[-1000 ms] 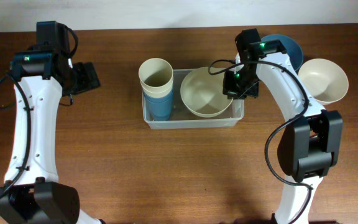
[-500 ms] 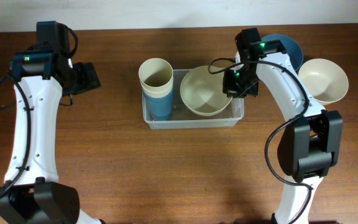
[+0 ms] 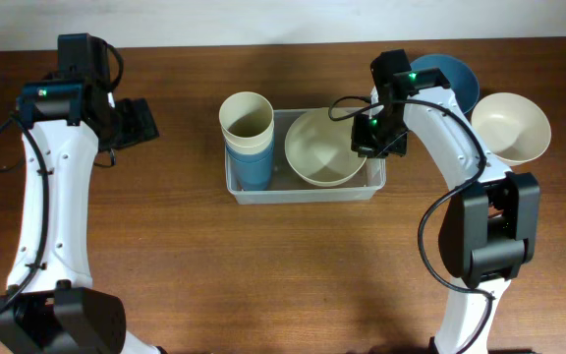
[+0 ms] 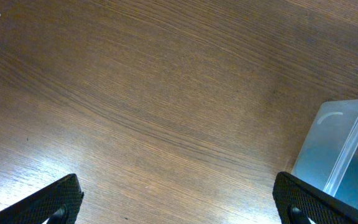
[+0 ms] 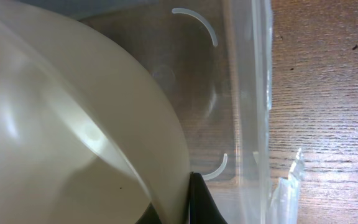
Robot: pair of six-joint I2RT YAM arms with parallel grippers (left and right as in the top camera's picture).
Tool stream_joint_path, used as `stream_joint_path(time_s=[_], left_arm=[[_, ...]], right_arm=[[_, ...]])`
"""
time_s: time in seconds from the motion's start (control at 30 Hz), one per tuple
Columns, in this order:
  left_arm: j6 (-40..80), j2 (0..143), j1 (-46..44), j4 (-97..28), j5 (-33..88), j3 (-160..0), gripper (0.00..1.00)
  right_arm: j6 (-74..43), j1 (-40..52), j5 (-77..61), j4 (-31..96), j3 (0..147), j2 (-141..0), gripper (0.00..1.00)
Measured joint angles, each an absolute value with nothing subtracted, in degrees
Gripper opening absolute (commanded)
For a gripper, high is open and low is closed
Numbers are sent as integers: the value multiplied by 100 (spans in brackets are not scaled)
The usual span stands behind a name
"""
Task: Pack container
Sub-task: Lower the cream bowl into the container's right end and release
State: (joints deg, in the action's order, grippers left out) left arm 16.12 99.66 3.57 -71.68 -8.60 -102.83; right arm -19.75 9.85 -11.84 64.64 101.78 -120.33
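The clear container [image 3: 303,195] sits mid-table. Its left end holds a stack of blue cups topped by a cream cup [image 3: 247,123]. A cream bowl [image 3: 324,147] lies tilted in its right half. My right gripper [image 3: 373,138] is shut on that bowl's right rim. In the right wrist view the bowl [image 5: 61,124] fills the left side, a black finger [image 5: 201,202] presses its rim, and the container wall [image 5: 253,93] runs alongside. My left gripper [image 3: 141,120] hangs open over bare wood left of the container, whose corner [image 4: 347,149] shows beyond its fingertips [image 4: 58,199].
A blue bowl [image 3: 457,77] and a second cream bowl [image 3: 511,126] sit on the table at the back right, behind my right arm. Brown wood tabletop [image 3: 263,275] stretches in front of the container.
My right gripper has stayed in place with the cream bowl's rim in its grip. The left arm has not moved.
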Motion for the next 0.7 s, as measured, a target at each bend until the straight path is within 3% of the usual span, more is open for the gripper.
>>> stream_joint_path(time_s=[0.4, 0.57, 0.7], left_arm=[[1612, 9966, 357, -7168, -860, -10285, 100], [1614, 9966, 357, -7170, -860, -10285, 100], [1612, 9966, 357, -7170, -860, -10285, 100]], right_arm=[[-1979, 993, -1184, 6420, 10178, -12355, 5], [-1988, 996, -1188, 6418, 10178, -12403, 21], [-2014, 1022, -1205, 6414, 10178, -12403, 23]])
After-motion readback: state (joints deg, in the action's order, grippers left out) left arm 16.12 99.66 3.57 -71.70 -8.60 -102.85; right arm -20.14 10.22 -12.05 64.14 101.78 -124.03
